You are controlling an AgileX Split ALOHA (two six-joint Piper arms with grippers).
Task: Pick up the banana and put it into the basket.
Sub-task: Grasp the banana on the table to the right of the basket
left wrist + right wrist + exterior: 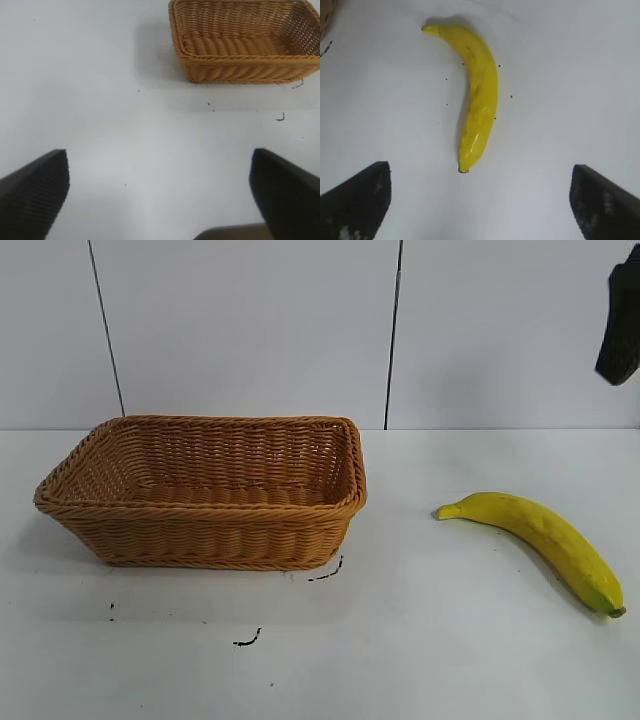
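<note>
The banana point(545, 535) lies flat on the white table at the right, curved, its small brown end toward the front right. The empty woven basket point(205, 495) stands at the left centre. My right gripper point(480, 200) is open and empty, high above the table, with the banana point(479, 95) ahead of its fingertips and apart from them. Part of the right arm point(620, 315) shows at the top right edge. My left gripper point(159, 195) is open and empty above bare table, away from the basket point(240, 60).
Small black marks point(325, 573) dot the white table in front of the basket. A white panelled wall stands behind the table.
</note>
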